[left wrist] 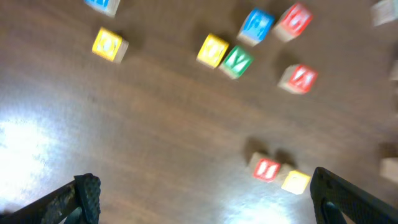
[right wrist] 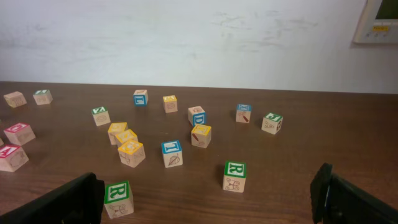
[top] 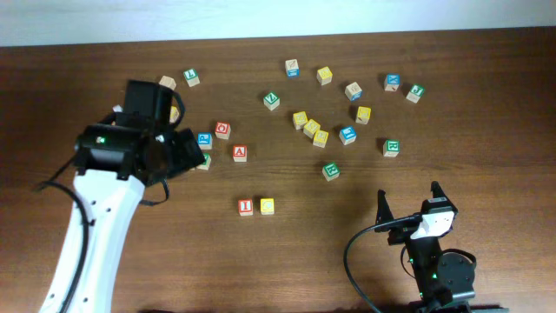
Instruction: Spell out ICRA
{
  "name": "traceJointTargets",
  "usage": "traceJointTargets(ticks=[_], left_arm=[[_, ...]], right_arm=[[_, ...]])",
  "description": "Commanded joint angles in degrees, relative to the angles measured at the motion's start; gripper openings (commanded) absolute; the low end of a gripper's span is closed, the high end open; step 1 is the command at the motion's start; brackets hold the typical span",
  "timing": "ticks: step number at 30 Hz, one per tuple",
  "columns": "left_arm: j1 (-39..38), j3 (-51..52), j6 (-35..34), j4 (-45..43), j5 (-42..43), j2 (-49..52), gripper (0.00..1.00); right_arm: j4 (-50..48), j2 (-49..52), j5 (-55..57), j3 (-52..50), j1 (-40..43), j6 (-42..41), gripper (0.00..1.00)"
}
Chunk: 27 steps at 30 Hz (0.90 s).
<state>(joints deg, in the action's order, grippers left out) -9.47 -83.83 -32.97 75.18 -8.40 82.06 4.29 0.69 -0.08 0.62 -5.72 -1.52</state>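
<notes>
The red "I" cube (top: 246,206) and the yellow "C" cube (top: 268,206) stand side by side at the front centre. Both also show in the left wrist view, the "I" (left wrist: 266,168) and the "C" (left wrist: 296,181). The red "A" cube (top: 240,152) (left wrist: 298,78) stands apart behind them. Two green "R" cubes (top: 330,170) (top: 391,147) stand to the right and show in the right wrist view (right wrist: 118,198) (right wrist: 235,177). My left gripper (top: 187,149) (left wrist: 205,205) is open and empty above the table, left of the "A". My right gripper (top: 408,202) (right wrist: 205,205) is open and empty at the front right.
A red cube (top: 222,129) and a blue cube (top: 205,139) sit next to my left gripper. A cluster of yellow cubes (top: 311,128) lies at centre back, with several more cubes scattered behind and to the right. The white wall (right wrist: 186,37) bounds the far edge.
</notes>
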Motion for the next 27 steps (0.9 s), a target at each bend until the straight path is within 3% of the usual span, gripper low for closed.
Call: traceJointTargets(ticks=[1, 15, 27], left_arm=[[0.22, 4.52, 0.28, 0.68, 2.03, 0.48, 0.99], [0.22, 6.16, 0.31, 5.90, 5.16, 0.48, 0.99], [0.24, 6.19, 0.28, 0.96, 2.80, 0.52, 0.99]], right_arm=[[0.37, -0.33, 0.31, -0.31, -0.31, -0.46, 0.98], [0.37, -0.33, 0.31, -0.31, -0.31, -0.44, 0.98], [0.37, -0.33, 0.28, -0.31, -0.31, -0.46, 0.98]])
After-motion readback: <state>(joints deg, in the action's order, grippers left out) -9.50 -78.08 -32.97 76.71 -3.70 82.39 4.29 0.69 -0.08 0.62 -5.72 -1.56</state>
